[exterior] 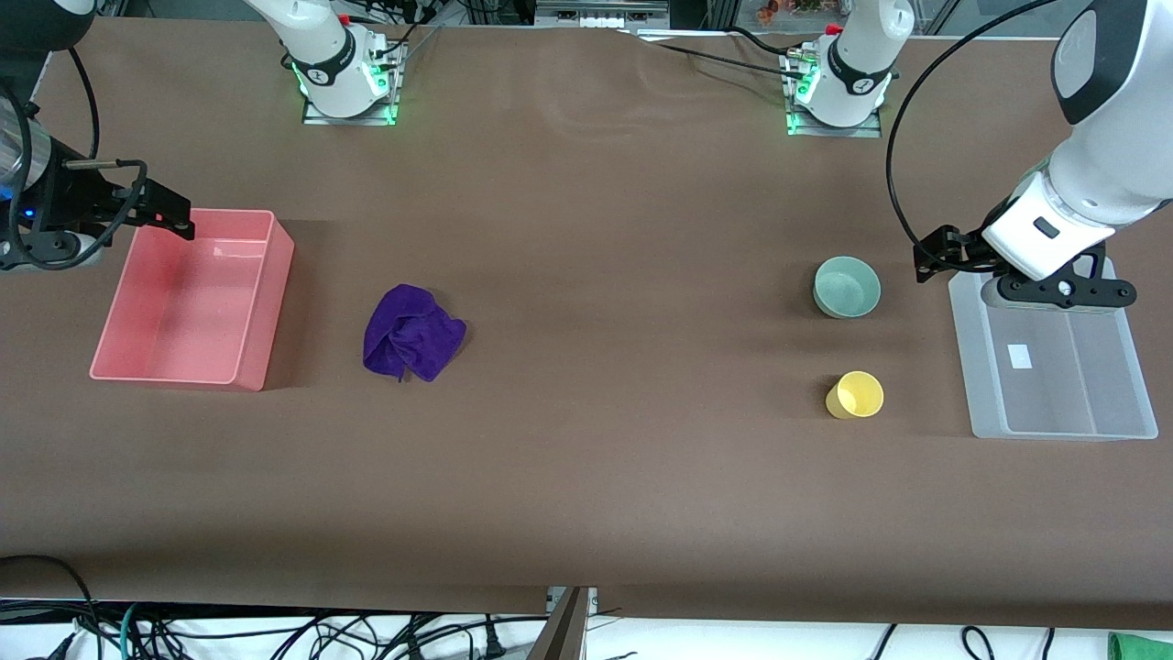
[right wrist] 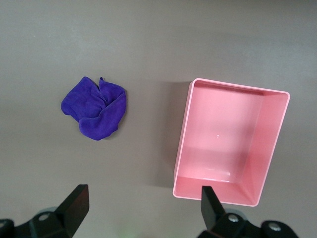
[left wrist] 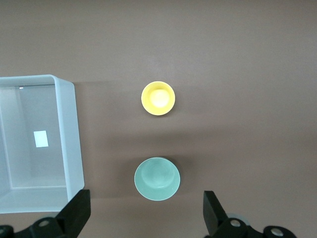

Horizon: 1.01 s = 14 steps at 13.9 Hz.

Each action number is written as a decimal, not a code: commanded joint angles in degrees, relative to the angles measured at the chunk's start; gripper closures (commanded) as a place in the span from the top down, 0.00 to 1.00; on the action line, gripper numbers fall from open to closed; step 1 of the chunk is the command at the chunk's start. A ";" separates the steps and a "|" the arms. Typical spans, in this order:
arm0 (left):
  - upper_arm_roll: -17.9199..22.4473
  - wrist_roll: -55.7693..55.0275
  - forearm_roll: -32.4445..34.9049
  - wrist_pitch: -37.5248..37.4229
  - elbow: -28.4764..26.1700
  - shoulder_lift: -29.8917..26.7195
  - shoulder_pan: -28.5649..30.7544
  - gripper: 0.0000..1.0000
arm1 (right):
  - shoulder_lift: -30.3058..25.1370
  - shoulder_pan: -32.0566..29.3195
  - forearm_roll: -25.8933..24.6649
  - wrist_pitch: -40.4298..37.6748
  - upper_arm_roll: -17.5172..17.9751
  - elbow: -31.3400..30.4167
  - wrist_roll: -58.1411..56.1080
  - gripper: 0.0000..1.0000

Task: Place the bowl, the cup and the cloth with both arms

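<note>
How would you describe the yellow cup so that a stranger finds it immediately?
Start at the clear bin at the left arm's end of the table. Beside it stand two small round containers. The cup is nearer the front camera, yellow, and narrower than the green bowl.

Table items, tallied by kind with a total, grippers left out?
Bins: 2, pink bin and clear bin
Bowls: 1, green bowl
Cups: 1, yellow cup
Cloths: 1, purple cloth
Total: 5
</note>
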 commanded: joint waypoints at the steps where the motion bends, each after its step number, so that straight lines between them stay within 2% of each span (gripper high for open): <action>1: 0.28 0.43 -1.87 -0.85 0.23 -0.45 0.49 1.00 | 0.46 -0.29 -0.22 -0.80 0.59 1.40 0.57 1.00; 14: -0.25 -0.19 -3.54 -1.82 0.58 -0.54 0.41 1.00 | 0.46 -0.11 -0.31 -0.18 0.59 1.40 0.58 1.00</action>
